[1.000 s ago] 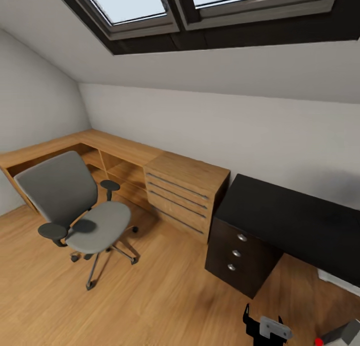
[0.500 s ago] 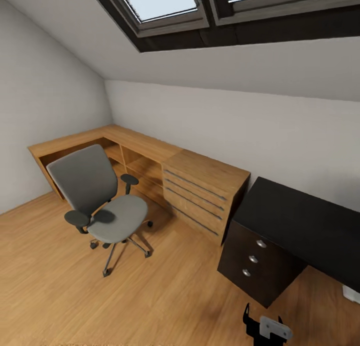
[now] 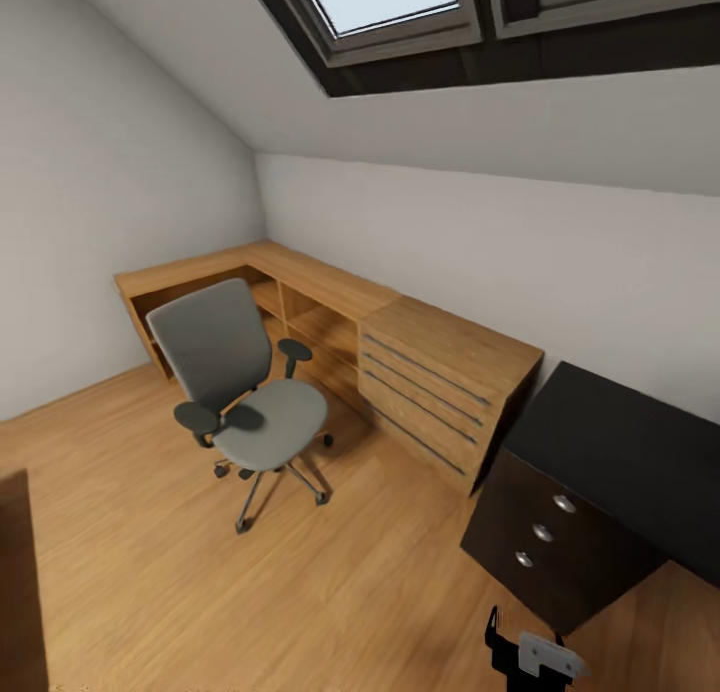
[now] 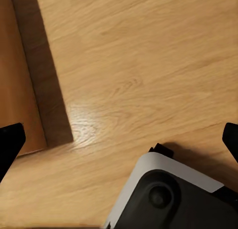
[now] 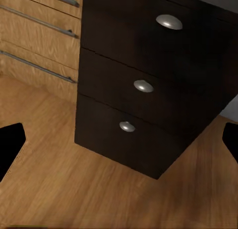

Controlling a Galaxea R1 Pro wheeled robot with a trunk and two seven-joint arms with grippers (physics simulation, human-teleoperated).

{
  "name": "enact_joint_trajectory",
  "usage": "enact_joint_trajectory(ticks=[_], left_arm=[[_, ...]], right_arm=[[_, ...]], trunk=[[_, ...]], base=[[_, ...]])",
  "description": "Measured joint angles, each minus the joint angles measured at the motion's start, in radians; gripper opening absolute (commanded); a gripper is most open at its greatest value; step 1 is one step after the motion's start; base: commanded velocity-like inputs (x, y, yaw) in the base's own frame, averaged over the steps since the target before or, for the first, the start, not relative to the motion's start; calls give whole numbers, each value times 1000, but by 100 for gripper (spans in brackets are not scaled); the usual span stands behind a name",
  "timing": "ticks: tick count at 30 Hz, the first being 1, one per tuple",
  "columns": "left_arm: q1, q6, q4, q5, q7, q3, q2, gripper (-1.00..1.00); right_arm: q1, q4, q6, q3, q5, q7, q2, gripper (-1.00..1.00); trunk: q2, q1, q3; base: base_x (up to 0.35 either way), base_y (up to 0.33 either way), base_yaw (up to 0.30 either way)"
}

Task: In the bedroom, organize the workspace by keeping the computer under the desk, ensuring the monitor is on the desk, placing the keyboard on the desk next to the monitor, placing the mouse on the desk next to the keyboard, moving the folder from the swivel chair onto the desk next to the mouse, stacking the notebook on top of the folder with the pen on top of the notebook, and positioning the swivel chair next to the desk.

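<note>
Wood floor (image 3: 150,572) lies beneath both wide-spread claws; right claw (image 5: 119,144) faces the desk (image 5: 148,90) drawers.

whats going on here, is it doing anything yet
Nothing is being handled. The robot is in the bedroom facing the grey swivel chair, which stands on the wood floor by the light wood drawer unit, apart from the black desk. The chair's seat is bare. The right wrist view looks at the desk's three silver-knobbed drawers. Both claws are open and hold nothing: the left claw over the floor, the right claw towards the desk.
</note>
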Motion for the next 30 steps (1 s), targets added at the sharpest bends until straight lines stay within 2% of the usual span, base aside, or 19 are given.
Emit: enact_joint_trajectory(ticks=[9,21,30], left_arm=[[0,1,0,0,0,-1,-1,100],[-1,1,18,-2,-1,-7,-4,100],[0,1,25,-26,0,-9,-6,100]], right_arm=[[0,0,16,0,0,2,-1,100],[0,0,27,0,0,2,-2,100],[0,0,27,-1,-1,7,-8,100]], trunk=[[0,0,-9],[0,0,-20],[0,0,-28]], base=[[0,217,232],[0,20,232],[0,1,232]])
